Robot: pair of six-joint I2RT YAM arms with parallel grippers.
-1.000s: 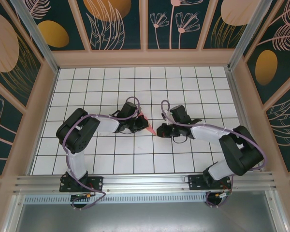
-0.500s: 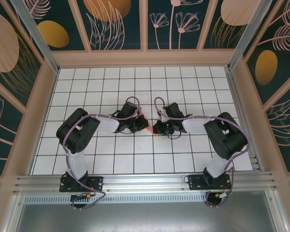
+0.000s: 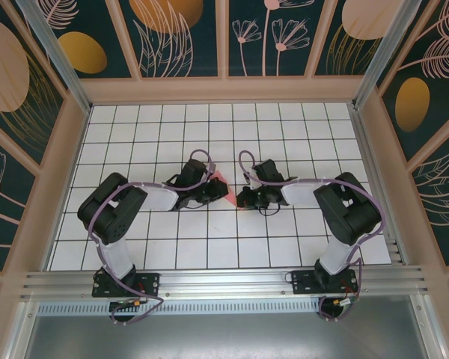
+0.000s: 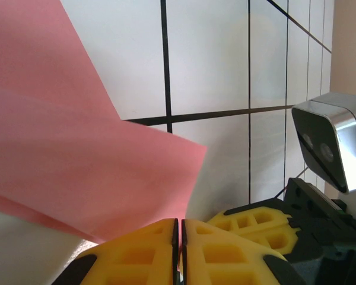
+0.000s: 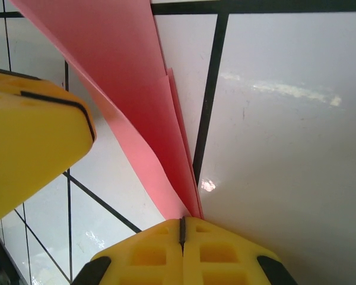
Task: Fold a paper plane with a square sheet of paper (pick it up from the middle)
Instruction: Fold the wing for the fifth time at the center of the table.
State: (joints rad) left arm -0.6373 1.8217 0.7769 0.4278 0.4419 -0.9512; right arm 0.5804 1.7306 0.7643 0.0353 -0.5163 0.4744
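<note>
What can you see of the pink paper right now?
The pink paper is thin, plain and matte, folded into overlapping layers with sharp creases. It sits mid-table between the arms, over the white gridded table. The left gripper is slightly open beside it and the right gripper pinches it with pads shut, and the layers narrow toward the right one.
</note>
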